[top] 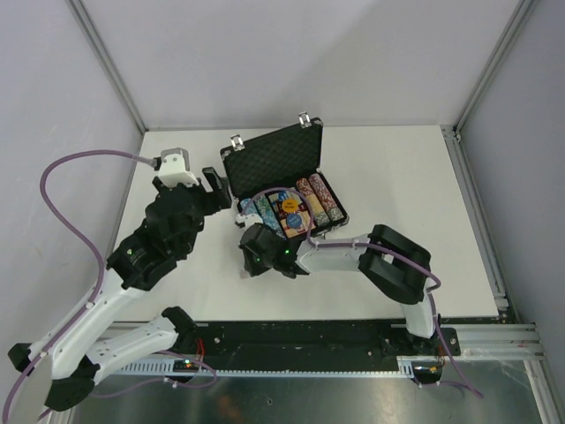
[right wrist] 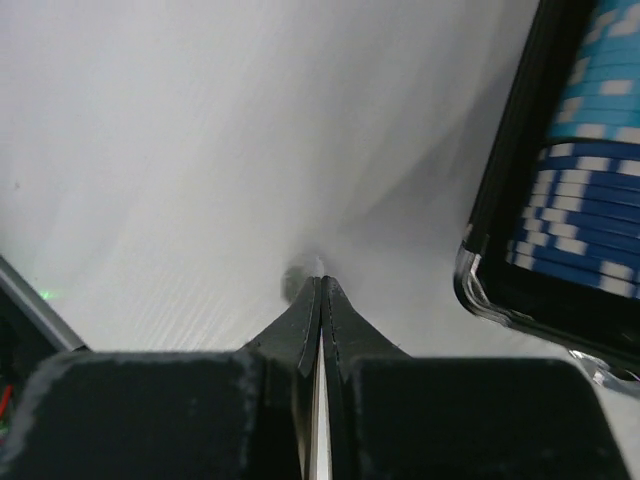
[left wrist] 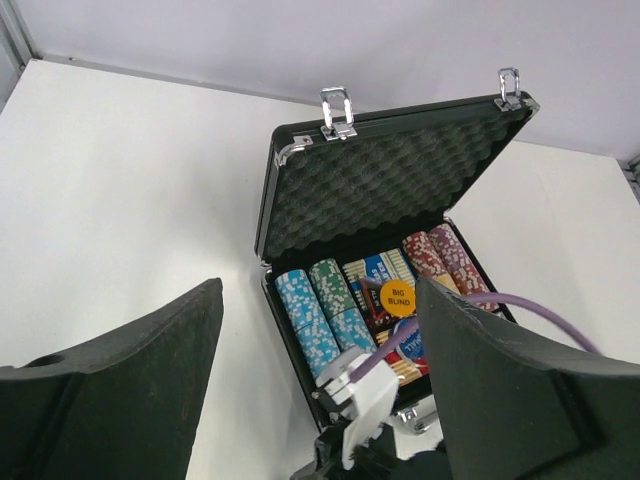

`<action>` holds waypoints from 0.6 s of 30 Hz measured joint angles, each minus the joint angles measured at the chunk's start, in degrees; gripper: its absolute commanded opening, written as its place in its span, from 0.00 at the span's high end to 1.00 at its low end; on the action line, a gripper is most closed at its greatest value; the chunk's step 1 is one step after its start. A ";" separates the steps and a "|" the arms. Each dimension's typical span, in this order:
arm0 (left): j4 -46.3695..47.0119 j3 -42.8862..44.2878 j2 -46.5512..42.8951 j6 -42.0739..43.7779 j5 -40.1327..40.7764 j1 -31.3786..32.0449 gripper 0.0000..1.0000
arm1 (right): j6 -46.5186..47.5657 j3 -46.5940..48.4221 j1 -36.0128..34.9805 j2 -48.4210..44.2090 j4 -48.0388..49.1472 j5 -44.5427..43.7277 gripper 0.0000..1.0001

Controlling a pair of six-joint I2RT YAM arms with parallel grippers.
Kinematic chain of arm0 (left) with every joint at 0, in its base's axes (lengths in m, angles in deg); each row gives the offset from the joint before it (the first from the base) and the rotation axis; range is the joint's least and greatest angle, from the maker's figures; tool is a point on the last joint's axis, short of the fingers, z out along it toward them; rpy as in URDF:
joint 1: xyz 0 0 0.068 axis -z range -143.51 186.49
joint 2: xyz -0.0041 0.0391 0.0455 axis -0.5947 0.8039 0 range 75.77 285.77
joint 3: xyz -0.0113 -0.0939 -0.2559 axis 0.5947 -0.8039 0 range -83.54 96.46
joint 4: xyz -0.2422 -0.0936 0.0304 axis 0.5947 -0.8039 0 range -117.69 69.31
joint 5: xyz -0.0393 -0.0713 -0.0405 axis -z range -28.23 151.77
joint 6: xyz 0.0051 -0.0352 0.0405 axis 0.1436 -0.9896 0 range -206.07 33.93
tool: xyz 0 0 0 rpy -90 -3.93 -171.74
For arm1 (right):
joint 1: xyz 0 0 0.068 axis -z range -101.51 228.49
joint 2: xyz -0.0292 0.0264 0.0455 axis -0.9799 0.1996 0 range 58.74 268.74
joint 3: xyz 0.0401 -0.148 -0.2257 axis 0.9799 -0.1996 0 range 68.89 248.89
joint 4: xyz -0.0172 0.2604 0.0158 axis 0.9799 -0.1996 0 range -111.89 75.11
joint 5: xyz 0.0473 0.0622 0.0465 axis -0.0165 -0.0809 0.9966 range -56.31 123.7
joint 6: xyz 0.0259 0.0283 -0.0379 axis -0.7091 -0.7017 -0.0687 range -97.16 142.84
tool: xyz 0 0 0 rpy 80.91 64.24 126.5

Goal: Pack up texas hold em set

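The texas hold em set is a black silver-trimmed case [top: 231,168] standing open at the table's middle, foam-lined lid [left wrist: 380,185] upright. Inside lie rows of blue chips [left wrist: 305,312], green chips [left wrist: 333,288] and red chips [left wrist: 440,258], card decks [left wrist: 378,272] and an orange "BIG BLIND" button [left wrist: 398,297]. My left gripper [left wrist: 318,290] hovers open to the case's left, nothing between its fingers. My right gripper [right wrist: 320,285] is shut, tips down on the table just off the case's front left corner [right wrist: 490,290]. A thin pale sliver shows between its fingers; I cannot tell what it is.
My right arm's wrist and purple cable [left wrist: 365,390] lie across the case's front edge. Grey walls and metal posts [top: 106,62] bound the white table [top: 397,177] at the back and sides. The arms' mounting rail [top: 309,340] runs along the near edge.
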 measured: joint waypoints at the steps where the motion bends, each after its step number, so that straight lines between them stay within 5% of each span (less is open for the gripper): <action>1: -0.02 0.00 -0.24 0.04 0.15 0.00 0.18 | 0.20 0.00 0.02 -1.14 -0.83 -0.39 1.00; 10: 0.00 -1.03 -3.13 0.37 2.60 0.00 0.18 | 1.86 0.00 2.84 -15.08 -4.79 -3.74 1.00; 18: 0.07 -1.86 -2.97 0.24 3.15 0.00 0.17 | 3.82 0.00 8.11 -16.13 -8.83 -7.48 1.00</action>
